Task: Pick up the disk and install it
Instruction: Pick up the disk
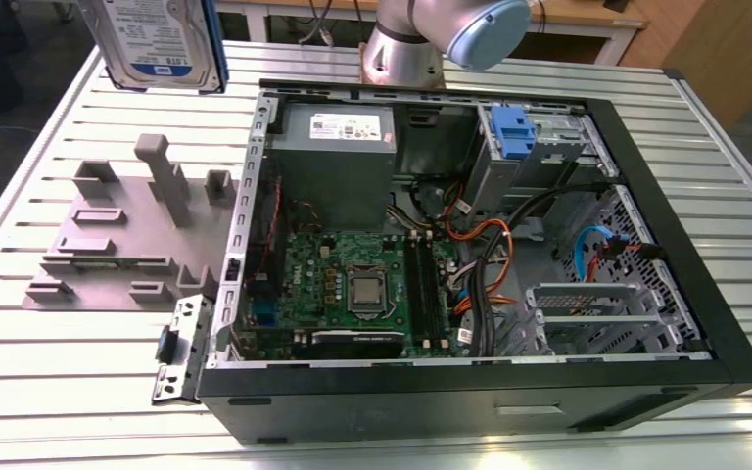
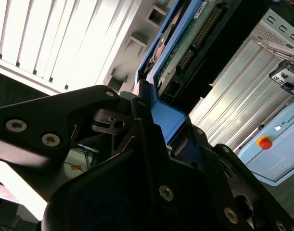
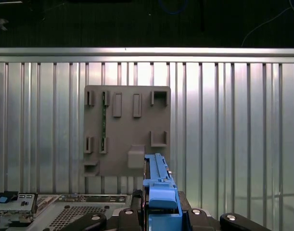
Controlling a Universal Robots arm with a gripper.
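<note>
The disk (image 1: pixel 161 44), a silver drive with a white-and-blue label and blue rails, hangs upright in the air above the table's far corner on the exterior view's left. In the second wrist view my gripper (image 2: pixel 159 127) is shut on the disk's blue rail (image 2: pixel 170 117), with the drive's green circuit board (image 2: pixel 185 43) beyond the black fingers (image 2: pixel 137 113). In the first wrist view the blue rail (image 3: pixel 159 185) stands between the fingers of the gripper (image 3: pixel 160 211), above the grey fixture plate (image 3: pixel 127 127).
An open computer case (image 1: pixel 728 323) lies on the slatted metal table (image 1: pixel 89 392), with a blue latch piece (image 1: pixel 512 132) in its drive bay. The grey fixture plate (image 1: pixel 121 240) with upright posts sits beside the case. The arm's base (image 1: pixel 409 49) stands behind.
</note>
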